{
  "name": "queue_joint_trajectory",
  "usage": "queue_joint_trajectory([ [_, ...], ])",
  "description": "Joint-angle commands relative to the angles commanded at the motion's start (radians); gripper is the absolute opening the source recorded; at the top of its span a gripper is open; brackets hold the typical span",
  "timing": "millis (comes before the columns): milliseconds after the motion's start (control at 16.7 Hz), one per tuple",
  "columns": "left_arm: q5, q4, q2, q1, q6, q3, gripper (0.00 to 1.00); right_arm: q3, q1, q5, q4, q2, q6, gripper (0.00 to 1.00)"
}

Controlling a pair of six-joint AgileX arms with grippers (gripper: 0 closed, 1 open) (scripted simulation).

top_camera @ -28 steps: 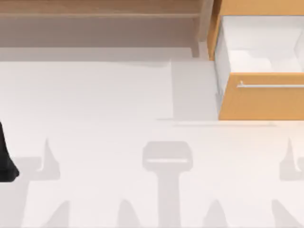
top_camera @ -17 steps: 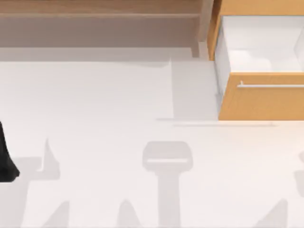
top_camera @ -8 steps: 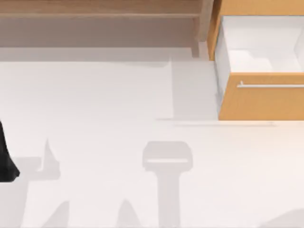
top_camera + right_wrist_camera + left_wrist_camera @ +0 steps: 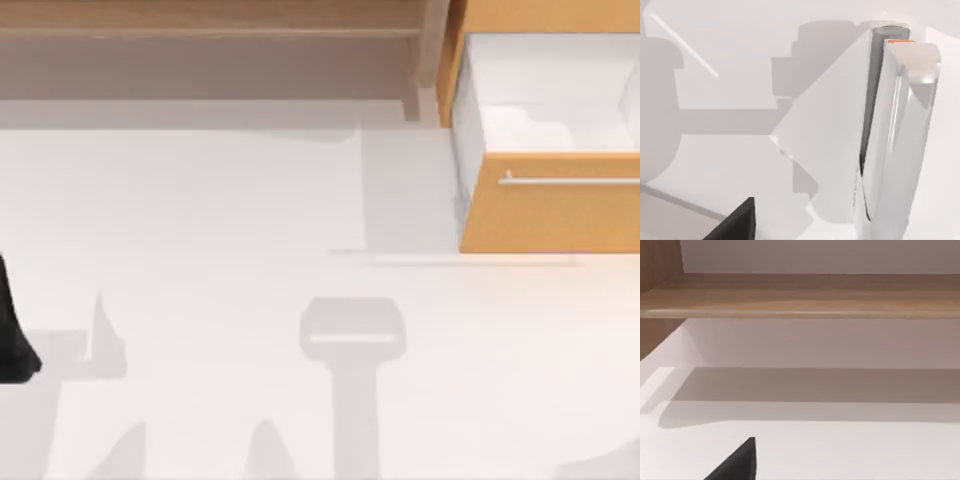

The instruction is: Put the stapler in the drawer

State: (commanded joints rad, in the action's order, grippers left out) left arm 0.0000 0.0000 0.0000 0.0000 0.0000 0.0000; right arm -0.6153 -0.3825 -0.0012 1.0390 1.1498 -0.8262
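The orange-tan wood-fronted drawer (image 4: 548, 200) with its thin silver bar handle (image 4: 570, 181) was seen pulled open at the white table's (image 4: 220, 230) far right. A white, silver-trimmed stapler (image 4: 895, 135) was seen by the right wrist camera, lying on the table. Neither gripper's opening could be told.

Right arm's shadow, apparently, now mostly off the table (image 4: 200, 200)'s right edge.

A white table (image 4: 220, 220) carries soft grey shadows across its near half and a broad shaded band along its far edge. Behind that edge runs a light-brown wooden shelf (image 4: 200, 15) with a pale wall panel (image 4: 200, 70) beneath it. A wooden upright (image 4: 432, 50) ends the shelf toward the far right corner.
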Motion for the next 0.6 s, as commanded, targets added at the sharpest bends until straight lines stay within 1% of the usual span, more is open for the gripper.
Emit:
queue_joint_trajectory([
  [240, 0.000, 0.000, 0.000, 0.000, 0.000, 0.000, 1.00, 0.030, 0.003, 0.000, -0.043, 0.016, 0.004, 1.00],
  [600, 0.000, 0.000, 0.000, 0.000, 0.000, 0.000, 1.00, 0.145, 0.004, -0.001, -0.253, 0.105, 0.005, 1.00],
])
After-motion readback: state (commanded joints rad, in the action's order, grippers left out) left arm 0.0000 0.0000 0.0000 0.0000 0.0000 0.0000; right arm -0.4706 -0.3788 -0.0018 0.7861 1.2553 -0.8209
